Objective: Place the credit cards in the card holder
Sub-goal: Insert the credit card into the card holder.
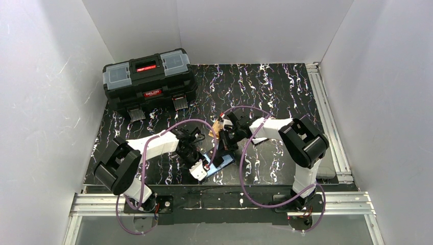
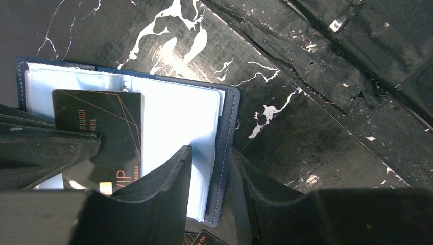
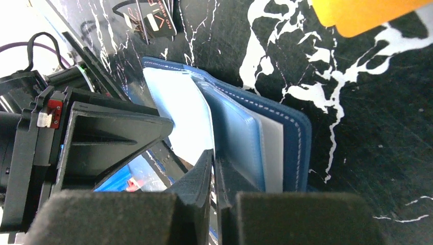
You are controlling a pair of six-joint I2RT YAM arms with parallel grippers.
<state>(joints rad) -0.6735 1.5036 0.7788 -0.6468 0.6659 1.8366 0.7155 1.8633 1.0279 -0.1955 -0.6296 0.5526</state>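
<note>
Pinning the open card holder (image 2: 173, 109) flat is judged to be the step in hand, so that a pocket can be loaded. The left gripper (image 2: 209, 153) is set on it with fingers partly apart, astride the navy cover's edge; whether that edge is pinched cannot be told. On the holder's other page a dark card (image 2: 97, 127) is seen, on or inside the clear pocket. The right gripper (image 3: 213, 155) has its fingers all but together, one of the holder's pale leaves apparently nipped between them. That leaf is best lifted gently, without the holder being dragged. Just beyond the holder an orange card (image 3: 367, 15) and a second dark card (image 3: 153, 20) lie loose, and access is crowded by both arms. Far behind the holder a black toolbox (image 1: 149, 81) is parked on the table (image 1: 275, 87).
</note>
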